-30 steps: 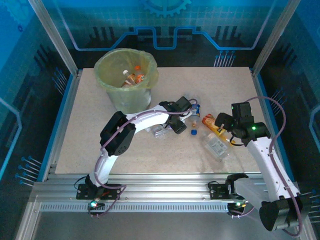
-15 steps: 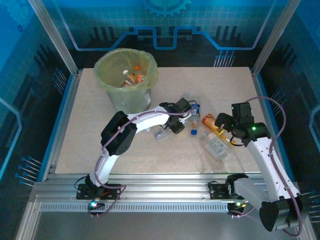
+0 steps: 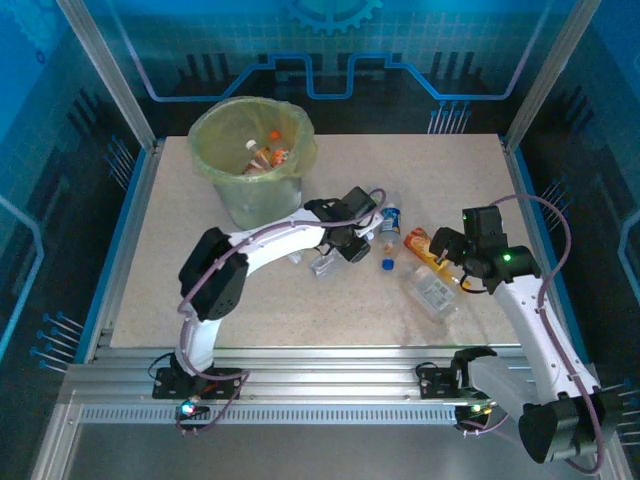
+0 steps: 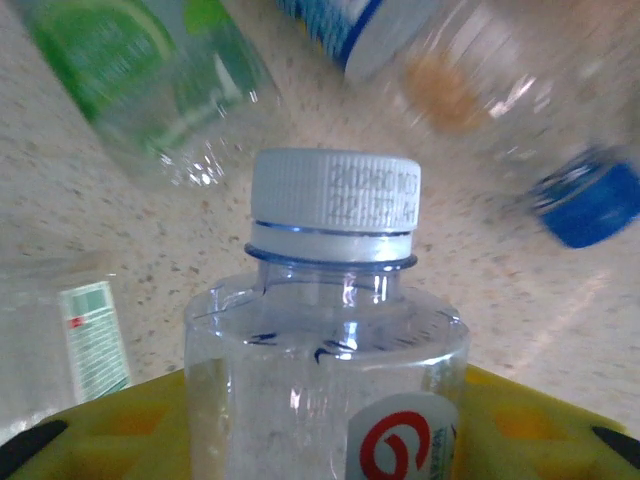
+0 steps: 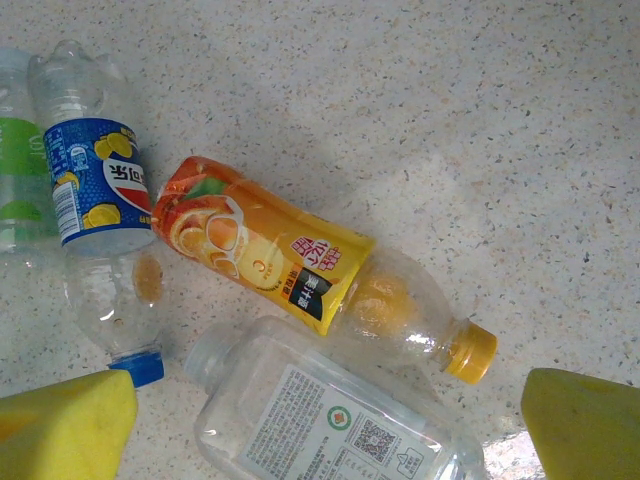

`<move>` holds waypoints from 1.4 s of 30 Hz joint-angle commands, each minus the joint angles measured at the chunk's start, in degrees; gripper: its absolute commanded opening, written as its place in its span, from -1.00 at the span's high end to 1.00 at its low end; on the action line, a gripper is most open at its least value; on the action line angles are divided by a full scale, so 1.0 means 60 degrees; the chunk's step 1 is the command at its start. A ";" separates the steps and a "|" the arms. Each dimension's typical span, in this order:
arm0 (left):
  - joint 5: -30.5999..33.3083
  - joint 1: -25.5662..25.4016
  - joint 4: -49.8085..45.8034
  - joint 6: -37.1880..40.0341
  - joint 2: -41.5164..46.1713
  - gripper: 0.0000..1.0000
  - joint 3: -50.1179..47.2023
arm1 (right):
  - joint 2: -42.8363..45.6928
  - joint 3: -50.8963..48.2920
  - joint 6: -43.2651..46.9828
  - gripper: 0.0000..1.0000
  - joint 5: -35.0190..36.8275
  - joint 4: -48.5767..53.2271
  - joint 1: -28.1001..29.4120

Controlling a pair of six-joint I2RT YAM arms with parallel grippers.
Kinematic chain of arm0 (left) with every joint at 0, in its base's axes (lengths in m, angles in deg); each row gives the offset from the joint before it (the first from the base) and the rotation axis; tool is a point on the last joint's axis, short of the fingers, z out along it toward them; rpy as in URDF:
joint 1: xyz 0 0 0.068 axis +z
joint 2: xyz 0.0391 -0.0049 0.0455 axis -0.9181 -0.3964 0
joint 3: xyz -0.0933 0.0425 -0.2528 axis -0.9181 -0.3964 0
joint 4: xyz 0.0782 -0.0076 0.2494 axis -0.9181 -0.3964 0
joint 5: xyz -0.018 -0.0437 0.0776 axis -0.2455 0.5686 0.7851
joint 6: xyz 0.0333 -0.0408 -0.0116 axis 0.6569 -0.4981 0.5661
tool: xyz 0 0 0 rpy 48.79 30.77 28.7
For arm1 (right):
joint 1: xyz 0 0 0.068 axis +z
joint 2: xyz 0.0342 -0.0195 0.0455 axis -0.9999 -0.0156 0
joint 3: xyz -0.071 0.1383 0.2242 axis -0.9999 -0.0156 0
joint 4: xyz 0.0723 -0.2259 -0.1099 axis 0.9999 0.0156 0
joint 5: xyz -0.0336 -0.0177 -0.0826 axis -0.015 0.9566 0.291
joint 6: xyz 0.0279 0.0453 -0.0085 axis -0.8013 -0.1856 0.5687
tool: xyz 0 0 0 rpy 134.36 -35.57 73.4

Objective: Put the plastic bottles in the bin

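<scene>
- A white-capped bottle (image 4: 330, 330) is being squeezed between the jaws of the left gripper (image 3: 340, 250), near the bin (image 3: 255, 200).
- The right gripper (image 5: 328, 425) is being held wide open over an orange bottle (image 5: 290, 265) lying on the table (image 5: 450, 100).

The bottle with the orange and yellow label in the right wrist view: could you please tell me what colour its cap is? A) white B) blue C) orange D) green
C: the orange-labelled bottle ends in an orange cap; the blue cap belongs to the blue-labelled bottle lying beside it.
</scene>
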 commanded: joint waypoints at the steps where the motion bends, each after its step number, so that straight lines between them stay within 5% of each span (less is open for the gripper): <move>1: -0.0635 -0.0025 0.0481 -0.0368 0.1423 0.13 -0.0087 | 0.0176 -0.0072 -0.0144 -0.99 0.0127 -0.0022 0.0056; 8: -0.0545 0.0156 0.2093 -0.0281 0.3386 0.19 -0.0179 | 0.0250 -0.0113 -0.0064 -0.99 0.0082 -0.0099 0.0057; 15: -0.0452 0.1698 0.5005 -0.0685 0.4779 0.25 -0.0632 | 0.0294 -0.0113 -0.0057 -1.00 -0.0009 -0.0143 0.0067; 30: -0.0676 0.5553 0.8965 -0.1877 0.4759 0.29 -0.1817 | 0.0225 0.0080 -0.0122 -1.00 -0.0108 -0.0099 0.0067; 42: -0.1074 0.6665 1.0369 -0.2095 0.4686 0.28 -0.3729 | 0.0118 0.0176 -0.0151 -0.99 -0.0209 -0.0128 0.0063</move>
